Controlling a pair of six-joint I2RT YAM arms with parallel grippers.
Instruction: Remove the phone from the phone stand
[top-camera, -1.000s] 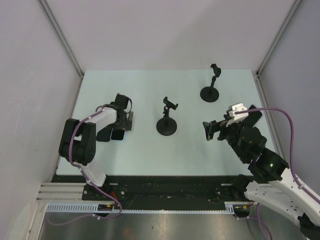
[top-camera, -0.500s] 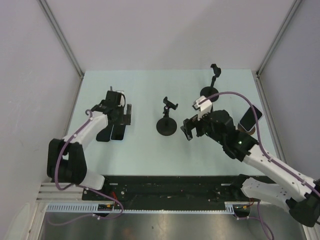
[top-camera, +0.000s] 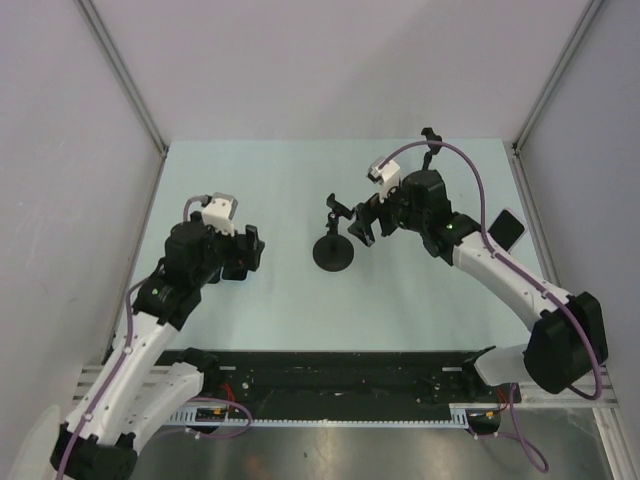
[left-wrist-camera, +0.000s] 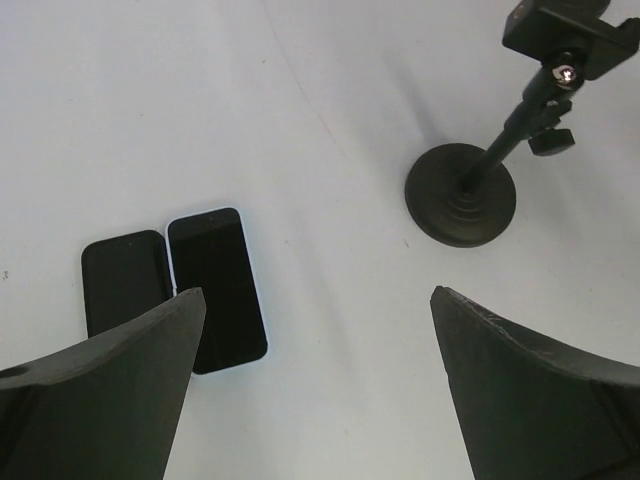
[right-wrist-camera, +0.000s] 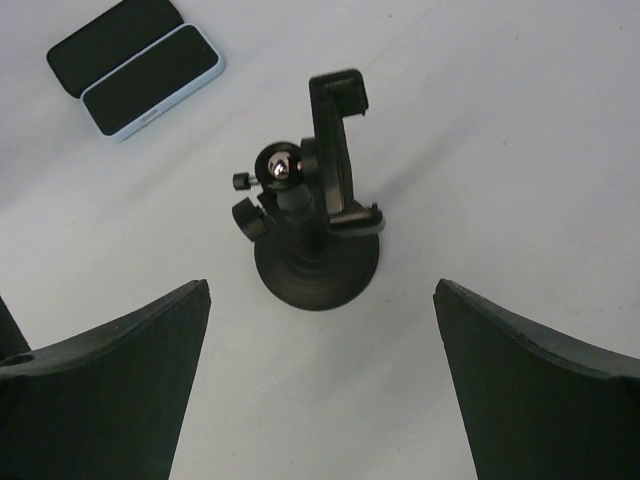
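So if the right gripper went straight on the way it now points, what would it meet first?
Probably the black round-based phone stand, at its empty clamp: it sits centred between the open fingers of the right gripper. Depth is unclear from the wrist view.

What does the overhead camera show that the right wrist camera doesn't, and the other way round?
Only the overhead view: both whole arms, the left gripper, a far stand, and a third phone near the right edge of the table.
Only the right wrist view: a black phone and a blue-rimmed phone lying flat side by side; from above the left gripper largely hides them.
Both: the near stand, its clamp empty, and the open right gripper.
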